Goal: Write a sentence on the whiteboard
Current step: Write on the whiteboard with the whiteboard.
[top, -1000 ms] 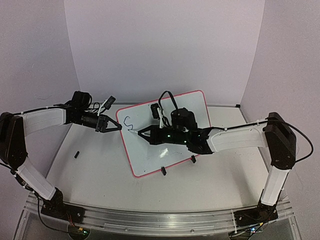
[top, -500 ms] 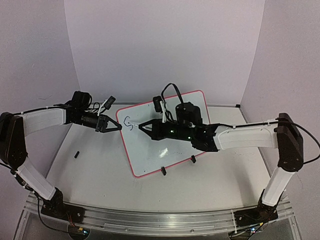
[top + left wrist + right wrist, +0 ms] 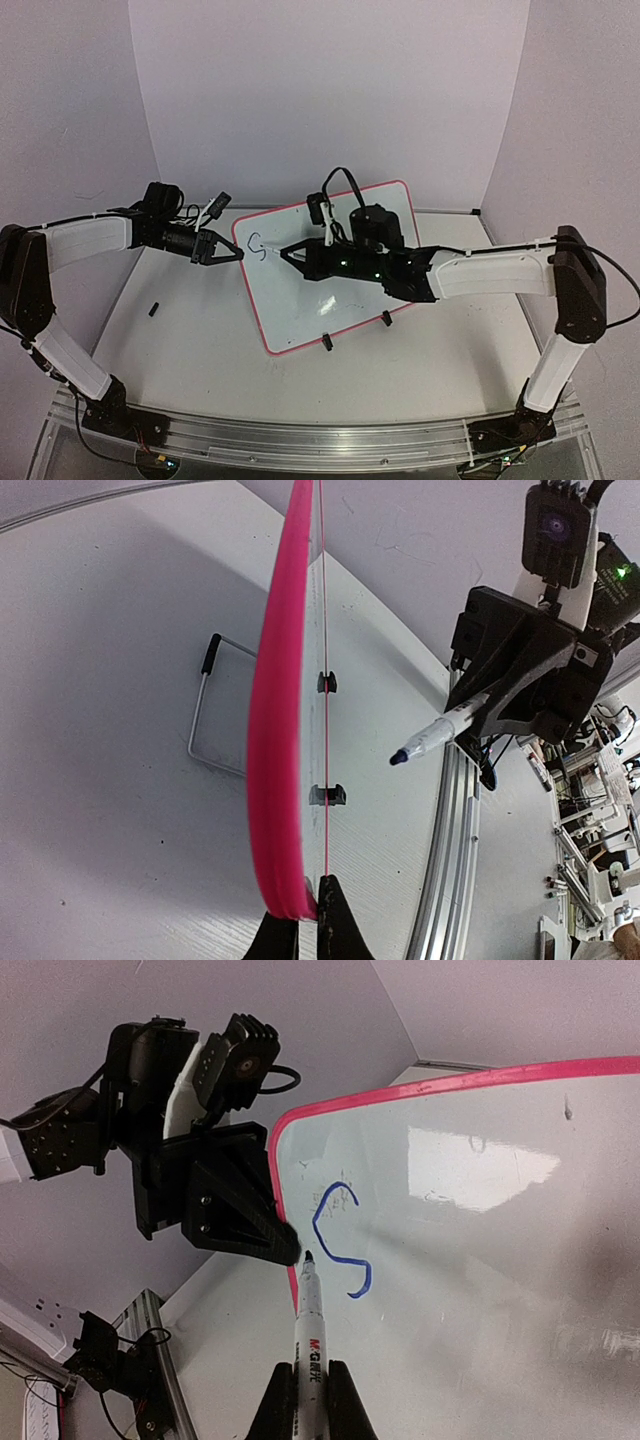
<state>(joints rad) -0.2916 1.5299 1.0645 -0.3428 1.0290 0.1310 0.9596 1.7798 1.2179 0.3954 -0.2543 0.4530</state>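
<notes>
Only one blue "S" (image 3: 342,1254) is written; the whiteboard (image 3: 300,310) is clenched by the left end effector (image 3: 232,255), the marker (image 3: 308,1335) by the right end effector (image 3: 310,1378).

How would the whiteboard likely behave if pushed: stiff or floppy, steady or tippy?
Probably stiff: the whiteboard looks straight edge-on from the left wrist. Probably apt to slide or tip: it stands on two small clip feet, and the left claw pinches its rim, seemingly steadying it.

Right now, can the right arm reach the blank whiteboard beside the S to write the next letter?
Probably yes. The right arm holds the marker in its jaws, tip just by the S, and nothing lies between it and the bare whiteboard.
</notes>
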